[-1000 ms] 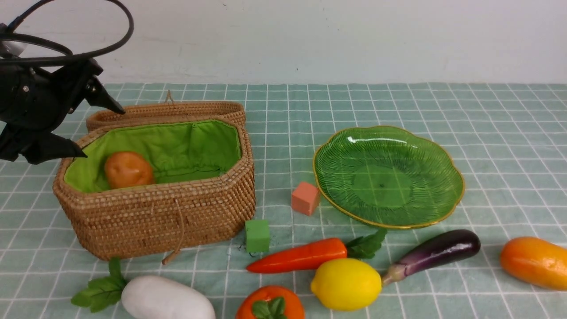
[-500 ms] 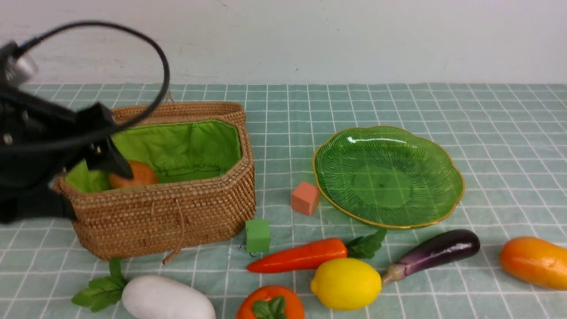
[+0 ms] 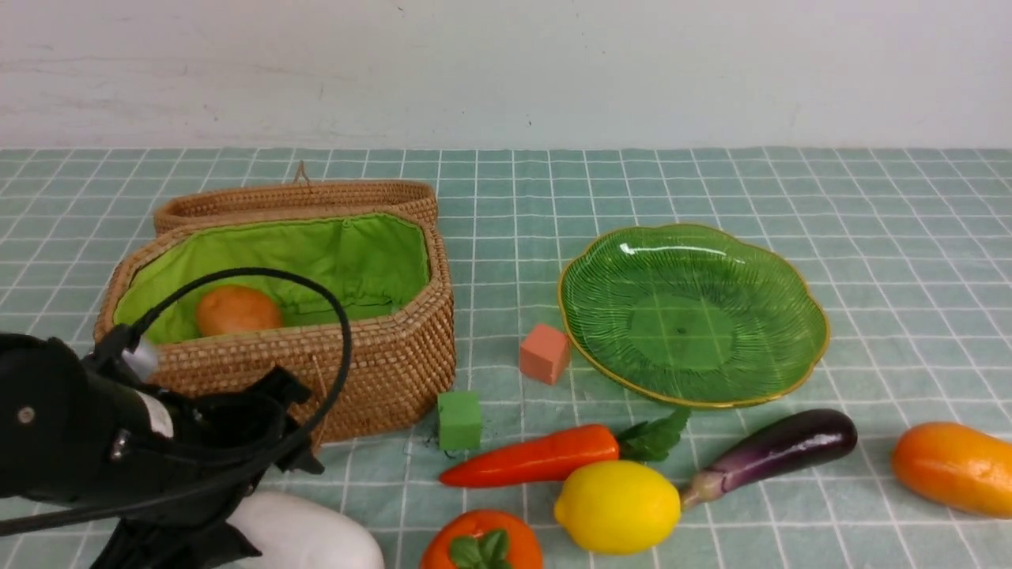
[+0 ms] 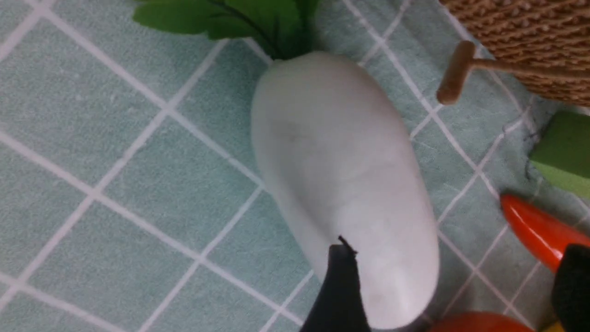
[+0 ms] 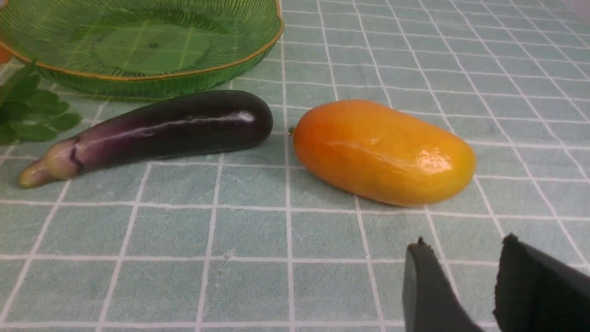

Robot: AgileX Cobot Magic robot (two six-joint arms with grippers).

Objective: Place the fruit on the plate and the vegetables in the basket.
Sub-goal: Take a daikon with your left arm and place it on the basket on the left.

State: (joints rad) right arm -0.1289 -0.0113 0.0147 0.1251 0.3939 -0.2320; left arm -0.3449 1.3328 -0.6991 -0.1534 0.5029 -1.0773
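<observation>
My left gripper (image 3: 277, 506) is open, low over the white radish (image 3: 316, 537) in front of the basket (image 3: 379, 371). In the left wrist view its fingers (image 4: 341, 276) straddle the radish's (image 4: 341, 175) blunt end. The potato (image 3: 237, 310) lies in the basket. The carrot (image 3: 538, 457), lemon (image 3: 617, 506), eggplant (image 3: 779, 450), mango (image 3: 949, 466) and leafy orange-red fruit (image 3: 482, 541) lie on the cloth. The plate (image 3: 759, 276) holds nothing. My right gripper (image 5: 465, 251) is slightly open and empty, just short of the mango (image 5: 382, 152) and eggplant (image 5: 175, 127).
A salmon-pink cube (image 3: 544, 353) sits between basket and plate. A green cube (image 3: 459, 420) sits by the basket's front corner. The basket's lid (image 3: 300, 197) lies open behind it. Its wooden toggle (image 4: 454, 71) hangs close to the radish.
My left arm has swung from above the basket's left side down to the front, low over the radish, now hiding its leaves in the front view. The potato has settled slightly lower in the basket; nothing else moved.
</observation>
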